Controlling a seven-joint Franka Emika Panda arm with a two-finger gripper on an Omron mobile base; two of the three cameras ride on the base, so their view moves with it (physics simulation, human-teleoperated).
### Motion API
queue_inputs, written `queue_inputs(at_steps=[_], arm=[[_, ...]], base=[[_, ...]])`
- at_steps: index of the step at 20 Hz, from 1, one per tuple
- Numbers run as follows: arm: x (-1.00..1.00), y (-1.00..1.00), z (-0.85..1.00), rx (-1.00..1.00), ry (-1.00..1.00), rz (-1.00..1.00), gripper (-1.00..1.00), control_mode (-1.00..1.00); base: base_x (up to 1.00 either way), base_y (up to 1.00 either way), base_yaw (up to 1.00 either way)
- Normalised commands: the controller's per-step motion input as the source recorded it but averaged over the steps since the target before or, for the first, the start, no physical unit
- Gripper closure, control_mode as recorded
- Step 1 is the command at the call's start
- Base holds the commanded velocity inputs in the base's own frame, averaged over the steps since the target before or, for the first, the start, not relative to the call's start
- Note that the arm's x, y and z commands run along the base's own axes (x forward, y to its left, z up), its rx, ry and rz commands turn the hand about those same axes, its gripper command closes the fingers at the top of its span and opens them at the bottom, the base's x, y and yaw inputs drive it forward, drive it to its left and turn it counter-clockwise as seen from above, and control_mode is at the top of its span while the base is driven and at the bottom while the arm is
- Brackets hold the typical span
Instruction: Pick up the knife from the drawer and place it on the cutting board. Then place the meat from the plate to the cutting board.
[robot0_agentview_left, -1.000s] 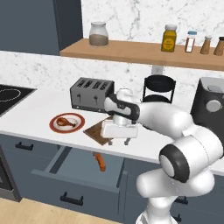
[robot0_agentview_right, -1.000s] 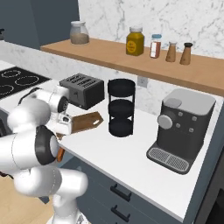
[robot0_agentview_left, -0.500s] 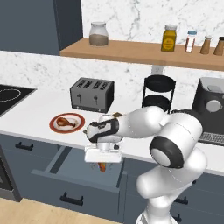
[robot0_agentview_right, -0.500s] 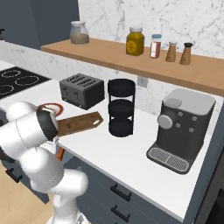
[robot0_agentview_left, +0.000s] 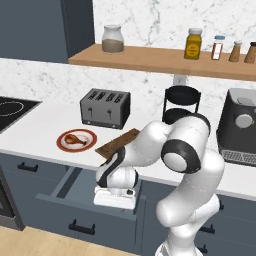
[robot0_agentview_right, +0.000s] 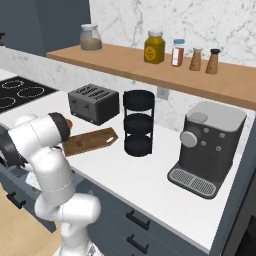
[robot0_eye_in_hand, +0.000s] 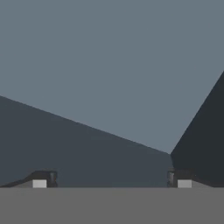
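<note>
Gripper (robot0_eye_in_hand: 112, 179) down inside the open drawer (robot0_agentview_left: 75, 187) – jaws wide apart, nothing between them (meat (robot0_agentview_left: 75, 139) sits on the plate (robot0_agentview_left: 62, 145), cutting board (robot0_agentview_left: 117, 143) just beside it).

The drawer (robot0_agentview_left: 65, 186) stands pulled out under the counter edge, and the arm's hand fills its right end, so the way in lies at its left half. In the hand view the gripper (robot0_eye_in_hand: 112, 179), fingers spread wide, faces bare grey-blue drawer floor with dark walls closing in on two sides; the knife is probably hidden below the hand. On the counter, the cutting board (robot0_agentview_left: 118, 142) lies bare, hemmed by the toaster (robot0_agentview_left: 105, 108), plate (robot0_agentview_left: 76, 140) and black rack (robot0_agentview_right: 138, 123).
</note>
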Motion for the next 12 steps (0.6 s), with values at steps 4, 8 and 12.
queue_inputs(at_steps=[4, 8, 12], arm=[[-1.0, 0.67, -0.2, 0.0, 0.01, -0.02, -1.0, -1.0], [-1.0, 0.73, 0.17, 0.0, -0.01, 0.02, -1.0, -1.0], [-0.07, 0.2, 1.0, -0.04, -0.25, 0.04, -1.0, -1.0]], base=[[0.0, 0.0, 0.0], [0.0, 0.0, 0.0], [0.0, 0.0, 0.0]])
